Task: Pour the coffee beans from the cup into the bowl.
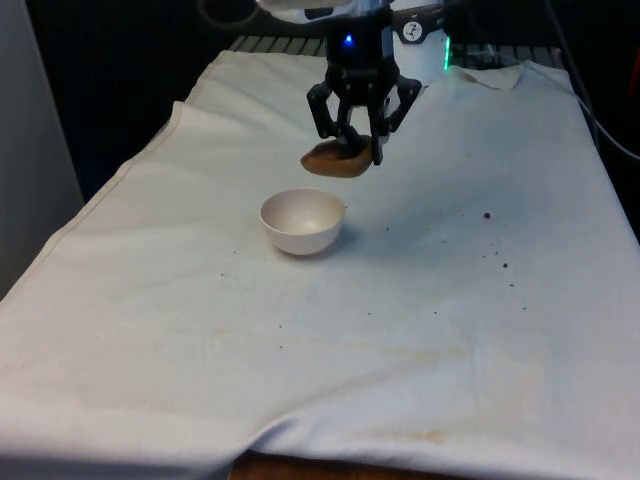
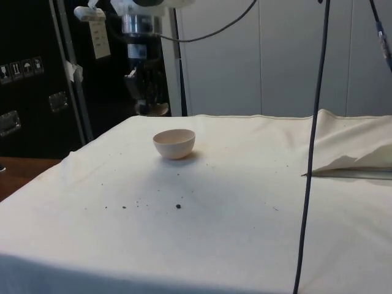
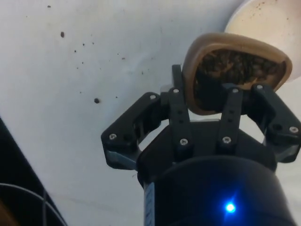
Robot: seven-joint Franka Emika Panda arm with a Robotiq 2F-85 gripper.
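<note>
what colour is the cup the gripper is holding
Light brown, tan; the cup shows best in the front view, held in the gripper.

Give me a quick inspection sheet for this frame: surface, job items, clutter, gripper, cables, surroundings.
Surface: white cloth, wrinkled, faint brown stains near the front edge.
Cup: brown, held above the cloth just right of the bowl in the front view, tilted; coffee beans inside it.
Bowl: white, upright on the cloth, looks empty apart from specks.
Clutter: stray beans and crumbs scattered on the cloth.
Gripper: shut on the cup's rim.
Cables: black cable hanging across the side view.
Surroundings: black curtains, dark cabinets, pale wall panels.
</note>
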